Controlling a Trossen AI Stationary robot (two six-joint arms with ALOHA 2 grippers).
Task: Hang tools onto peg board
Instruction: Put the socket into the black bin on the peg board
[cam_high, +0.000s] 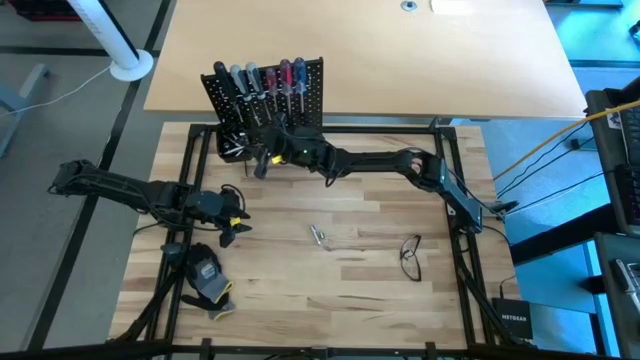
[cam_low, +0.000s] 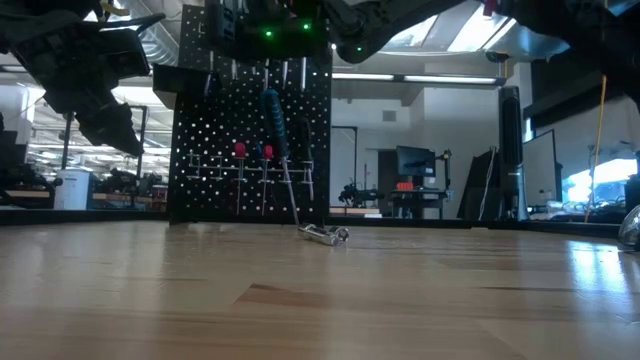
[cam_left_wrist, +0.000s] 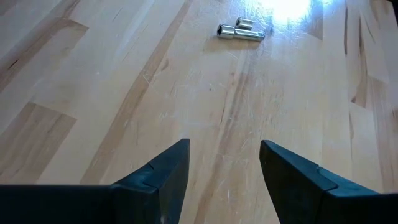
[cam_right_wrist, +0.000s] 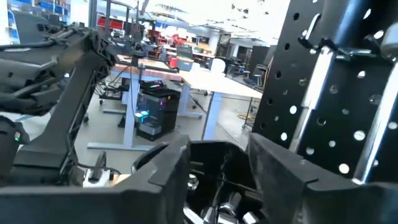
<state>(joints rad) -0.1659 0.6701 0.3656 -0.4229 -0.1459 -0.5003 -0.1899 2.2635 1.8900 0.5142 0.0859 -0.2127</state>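
Silver metal bits lie mid-surface, long axis crosswise to your left gripper, which hangs part-open and empty well to their left, above the table, nearer than the right gripper, part-open over the peg board's bin.

The table is of pale wooden planks. On it lie a small group of silver metal bits near the middle, a pair of glasses toward the right and a grey-black glove with yellow trim at the left. The peg board stands at the far edge.
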